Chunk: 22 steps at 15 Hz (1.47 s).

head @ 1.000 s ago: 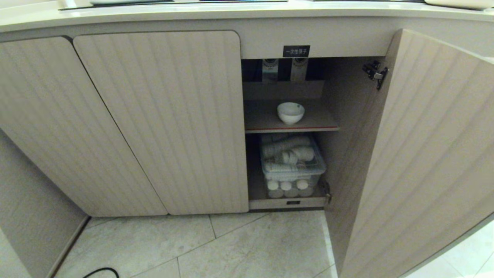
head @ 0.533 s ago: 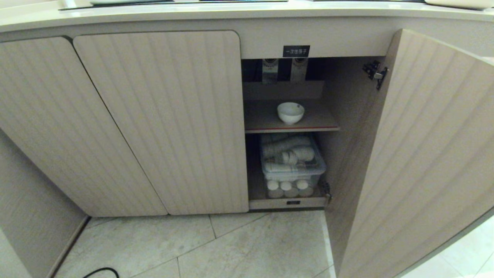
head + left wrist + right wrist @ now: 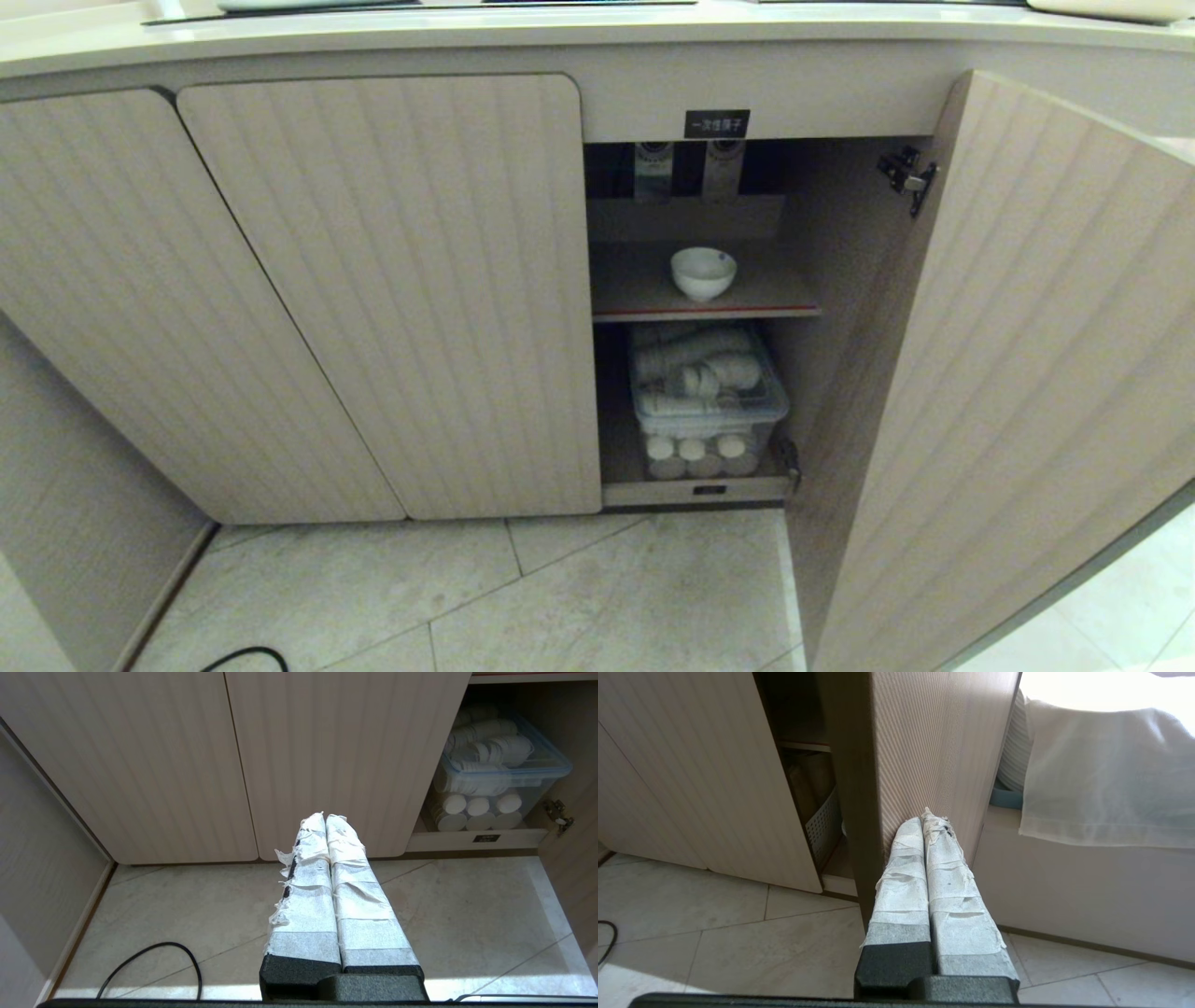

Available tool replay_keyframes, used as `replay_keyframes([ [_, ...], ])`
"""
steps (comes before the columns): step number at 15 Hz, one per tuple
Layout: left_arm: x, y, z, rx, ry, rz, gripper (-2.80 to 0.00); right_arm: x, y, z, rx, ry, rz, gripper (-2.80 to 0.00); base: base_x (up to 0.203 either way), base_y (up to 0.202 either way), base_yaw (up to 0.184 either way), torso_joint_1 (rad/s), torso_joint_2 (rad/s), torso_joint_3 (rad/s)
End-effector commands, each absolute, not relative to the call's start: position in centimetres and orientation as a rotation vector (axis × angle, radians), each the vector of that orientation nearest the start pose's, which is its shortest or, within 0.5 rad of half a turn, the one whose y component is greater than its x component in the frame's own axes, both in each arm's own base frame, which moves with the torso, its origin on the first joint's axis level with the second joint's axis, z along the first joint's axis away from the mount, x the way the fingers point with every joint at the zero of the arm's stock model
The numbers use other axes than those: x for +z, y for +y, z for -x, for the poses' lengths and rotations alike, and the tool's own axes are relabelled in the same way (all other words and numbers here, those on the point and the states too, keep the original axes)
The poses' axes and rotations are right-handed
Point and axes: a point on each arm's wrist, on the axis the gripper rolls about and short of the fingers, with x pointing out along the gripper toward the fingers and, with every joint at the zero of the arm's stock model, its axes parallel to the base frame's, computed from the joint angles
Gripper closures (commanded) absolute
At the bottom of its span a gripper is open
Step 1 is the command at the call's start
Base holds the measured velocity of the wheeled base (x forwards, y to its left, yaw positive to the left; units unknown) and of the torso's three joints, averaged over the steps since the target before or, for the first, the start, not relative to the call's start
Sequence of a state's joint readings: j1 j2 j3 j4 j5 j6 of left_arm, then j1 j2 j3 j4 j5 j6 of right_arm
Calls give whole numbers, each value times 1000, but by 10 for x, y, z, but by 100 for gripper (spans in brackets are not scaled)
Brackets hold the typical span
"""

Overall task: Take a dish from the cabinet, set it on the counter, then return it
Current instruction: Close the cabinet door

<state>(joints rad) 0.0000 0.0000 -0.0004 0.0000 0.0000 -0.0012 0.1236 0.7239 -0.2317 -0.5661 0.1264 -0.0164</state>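
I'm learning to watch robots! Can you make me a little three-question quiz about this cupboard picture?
1. True or false: the white bowl is already on the counter.
2. What sits under the bowl's shelf? A) blue plates B) a clear bin of white cups C) a kettle
3. Fill in: both the left gripper and the right gripper have their fingers ____.

Key: 1 false, it is on the upper shelf in the cabinet. 2 B. 3 shut.

Each claw [image 3: 325, 817] [image 3: 929, 816] has two long fingers wrapped in frayed white tape above black bases.
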Motion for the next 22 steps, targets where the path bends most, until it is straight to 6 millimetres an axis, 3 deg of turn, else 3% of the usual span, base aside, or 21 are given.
replay_keyframes([
  [1, 76, 0, 23, 0, -1, 2, 0, 189, 12, -71, 251, -58, 13, 0, 0, 0, 0, 0, 0, 0],
  [22, 75, 0, 23, 0, 0, 2, 0, 203, 26, -118, 320, 53, -67, 0, 0, 0, 0, 0, 0, 0],
])
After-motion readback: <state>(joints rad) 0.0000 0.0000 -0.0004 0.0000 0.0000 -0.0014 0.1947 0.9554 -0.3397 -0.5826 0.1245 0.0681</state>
